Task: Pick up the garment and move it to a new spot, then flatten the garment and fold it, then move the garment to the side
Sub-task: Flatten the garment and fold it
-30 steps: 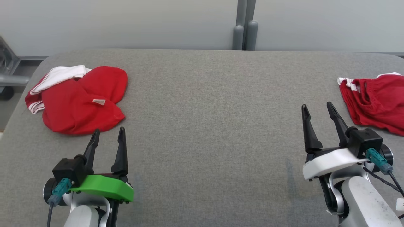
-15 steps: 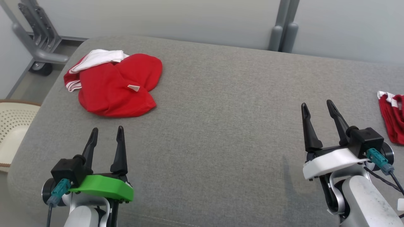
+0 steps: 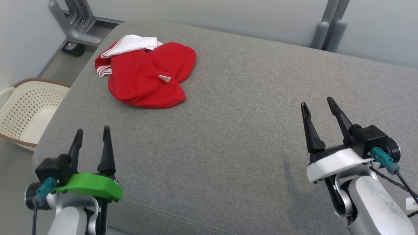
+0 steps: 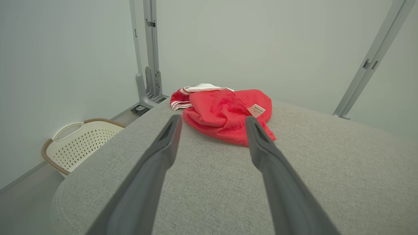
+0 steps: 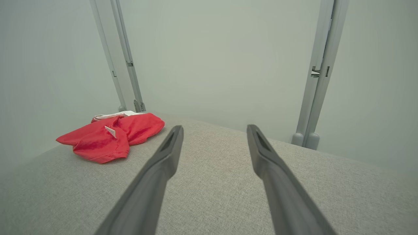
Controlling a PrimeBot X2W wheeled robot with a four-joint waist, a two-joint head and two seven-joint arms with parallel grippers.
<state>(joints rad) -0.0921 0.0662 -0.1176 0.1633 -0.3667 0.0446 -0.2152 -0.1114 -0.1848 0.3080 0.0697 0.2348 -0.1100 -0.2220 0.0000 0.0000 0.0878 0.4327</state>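
From where I stand, the red garment (image 3: pixel 147 78) lies in a loose, rumpled heap on the grey fabric-topped counter (image 3: pixel 235 137), up at the far corner on the robot's left. A white part with red stripes (image 3: pixel 130 44) is bunched along the heap's far edge, and a small pale label (image 3: pixel 165 78) sits on top of the red cloth, near its middle. Nothing touches the garment. The left hand (image 3: pixel 92 129) hovers over the near left part of the counter with its 2 dark fingers spread apart and nothing between them; the heap lies well ahead of it, and in its wrist camera the red cloth shows between and beyond the fingertips. The right hand (image 3: pixel 317 101) hangs over the near right part of the counter, likewise released and empty (its 2 fingers point toward the far edge), well apart from the garment, which lies off to its left. Beside the counter's left end, down on the floor, stands a cream perforated basket (image 3: pixel 29 111) with a brown rim. Behind the far left corner a grey wheeled frame (image 3: pixel 75 29) rests on the floor, and 2 grey posts (image 3: pixel 329 31) rise against the pale wall (image 3: pixel 228 13) beyond the far edge.
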